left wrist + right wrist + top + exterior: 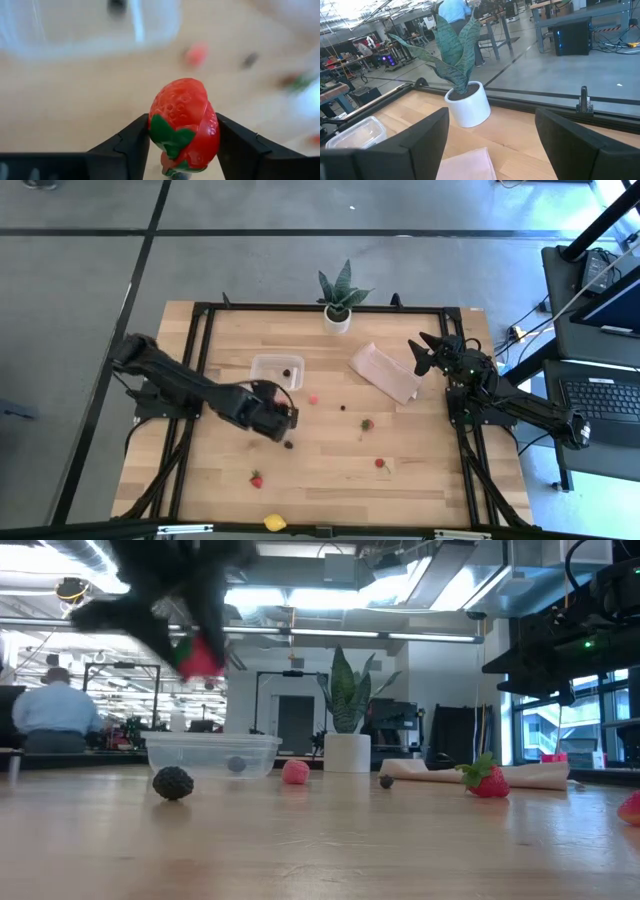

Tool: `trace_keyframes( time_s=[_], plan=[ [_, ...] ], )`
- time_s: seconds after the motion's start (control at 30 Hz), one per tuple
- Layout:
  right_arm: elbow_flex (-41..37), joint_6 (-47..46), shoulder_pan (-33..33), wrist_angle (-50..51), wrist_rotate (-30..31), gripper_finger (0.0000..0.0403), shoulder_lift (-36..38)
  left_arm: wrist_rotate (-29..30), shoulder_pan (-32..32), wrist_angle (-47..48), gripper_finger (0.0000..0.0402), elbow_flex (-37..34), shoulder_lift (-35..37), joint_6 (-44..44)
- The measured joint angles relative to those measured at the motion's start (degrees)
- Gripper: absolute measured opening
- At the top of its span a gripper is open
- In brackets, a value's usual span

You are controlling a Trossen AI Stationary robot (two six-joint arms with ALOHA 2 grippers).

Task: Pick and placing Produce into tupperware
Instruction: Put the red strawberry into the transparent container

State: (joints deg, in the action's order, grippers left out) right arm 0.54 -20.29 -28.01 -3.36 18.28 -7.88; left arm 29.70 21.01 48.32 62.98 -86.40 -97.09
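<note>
My left gripper is shut on a red strawberry and hangs above the table, just on the near side of the clear tupperware. One dark berry lies inside the tupperware. On the wood lie a pink piece, two dark berries, three strawberries and a yellow lemon at the near edge. My right gripper waits open at the right side, over the tan sheet's end. My left gripper pinches the strawberry by its two sides, one finger on each flank, with the green leafy cap turned toward the wrist camera. The berry is lifted clear of the table, well above the tupperware's rim in the low view.
A potted green plant stands at the far edge, and a tan paper-like sheet lies to the tupperware's right. Black frame rails run along the table's sides. A seated person shows in the room behind.
</note>
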Motion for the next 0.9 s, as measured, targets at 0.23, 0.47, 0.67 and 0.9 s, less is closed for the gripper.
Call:
trace_keyframes(
  time_s=[0.23, 0.47, 0.67, 0.9],
  plan=[
    [0.0, -0.1, 0.0, 0.0, 0.0, 0.0297, 0.0, 13.3, -6.1, 0.4, 0.0184, 0.1, 7.9, 9.5],
    [0.0, -0.5, 0.0, 0.0, 0.0, 0.0297, 0.0, 7.1, -16.8, 0.5, 0.0186, 0.1, 6.5, 20.9],
    [0.0, -0.6, 0.0, 0.0, 0.0, 0.0297, 0.0, -2.1, -23.0, 0.3, 0.0187, 0.1, 5.0, 26.0],
    [0.0, -0.5, 0.0, 0.0, 0.0, 0.0297, 0.0, -5.5, -25.8, 0.4, 0.0189, 0.0, 3.5, 27.2]
  ],
)
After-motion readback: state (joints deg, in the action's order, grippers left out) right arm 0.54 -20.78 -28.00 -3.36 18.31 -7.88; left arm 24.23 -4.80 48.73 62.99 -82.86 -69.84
